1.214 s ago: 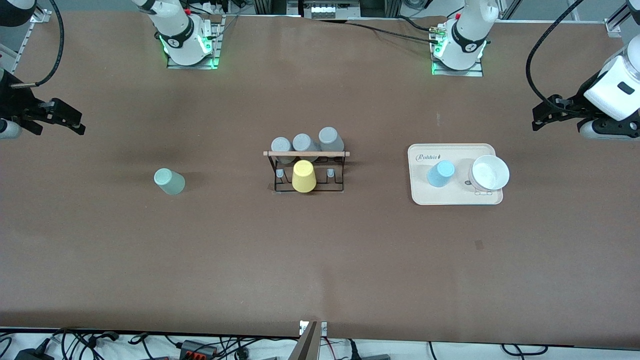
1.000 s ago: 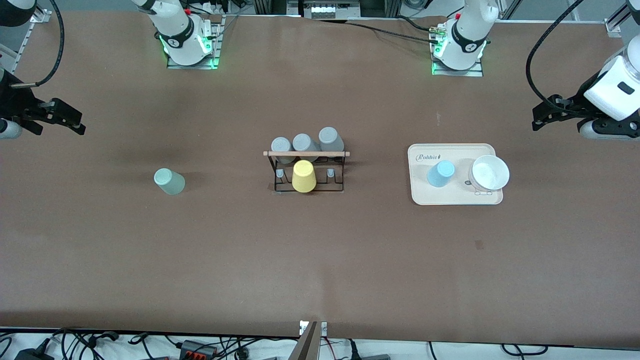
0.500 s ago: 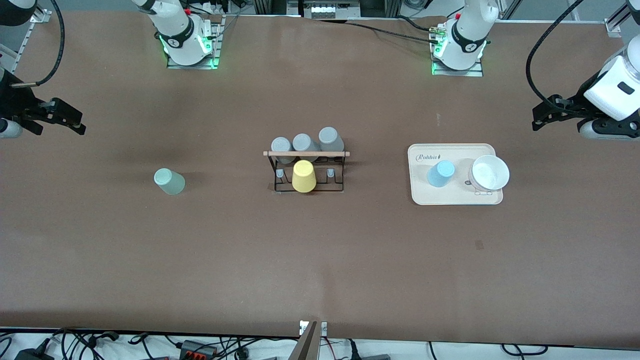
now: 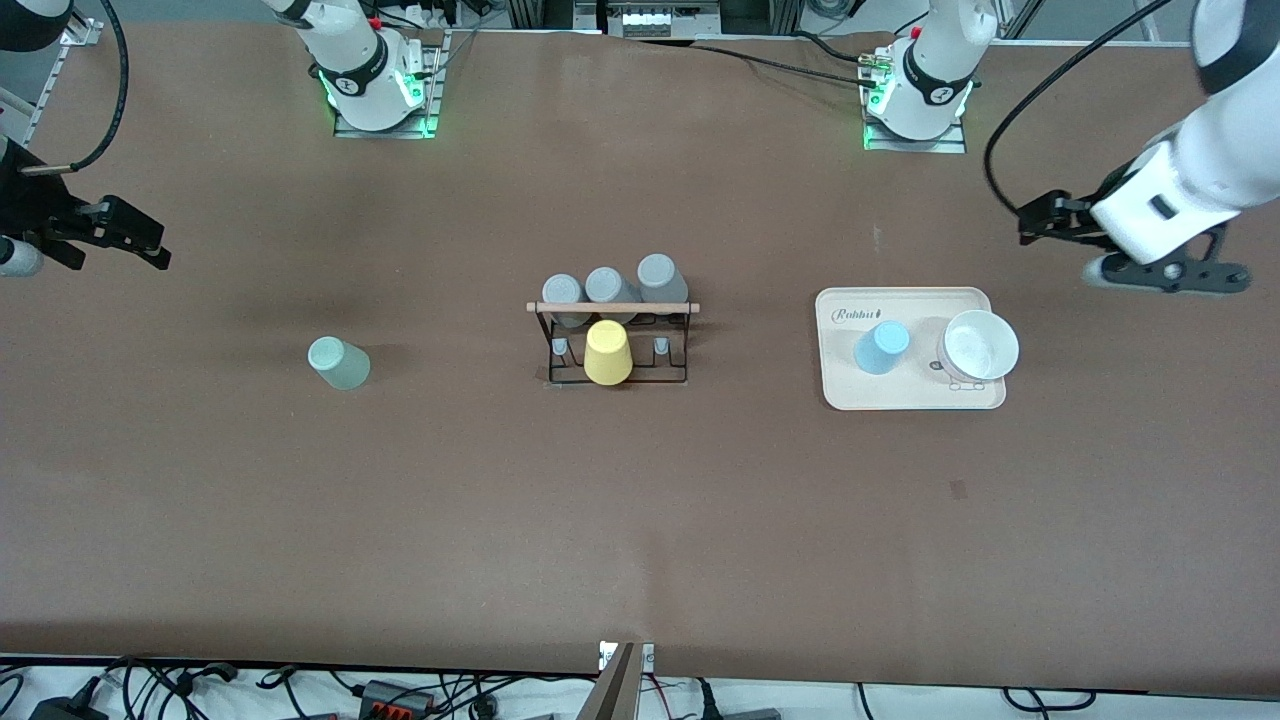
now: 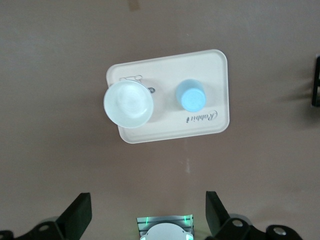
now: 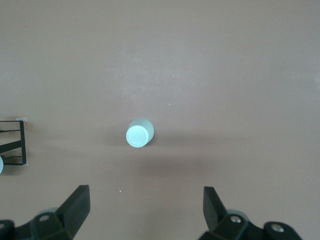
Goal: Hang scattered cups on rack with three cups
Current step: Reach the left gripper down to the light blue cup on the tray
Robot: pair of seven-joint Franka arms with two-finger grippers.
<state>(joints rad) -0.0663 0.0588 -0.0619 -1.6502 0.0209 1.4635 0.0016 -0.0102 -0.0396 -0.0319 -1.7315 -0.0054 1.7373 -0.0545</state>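
The pale mint green cup stands alone on the table toward the right arm's end; it also shows in the right wrist view. The light blue cup stands on the beige tray, as the left wrist view shows too. The black wire rack with a wooden rod stands mid-table and bears a yellow cup and three grey cups. My left gripper is open and empty, high beside the tray. My right gripper is open and empty, waiting high at its table end.
A white bowl stands on the tray beside the light blue cup. The arm bases stand along the table edge farthest from the front camera. Cables lie off the near edge.
My left arm has swung inward toward the tray. The right arm, the cups and the rack have not moved.
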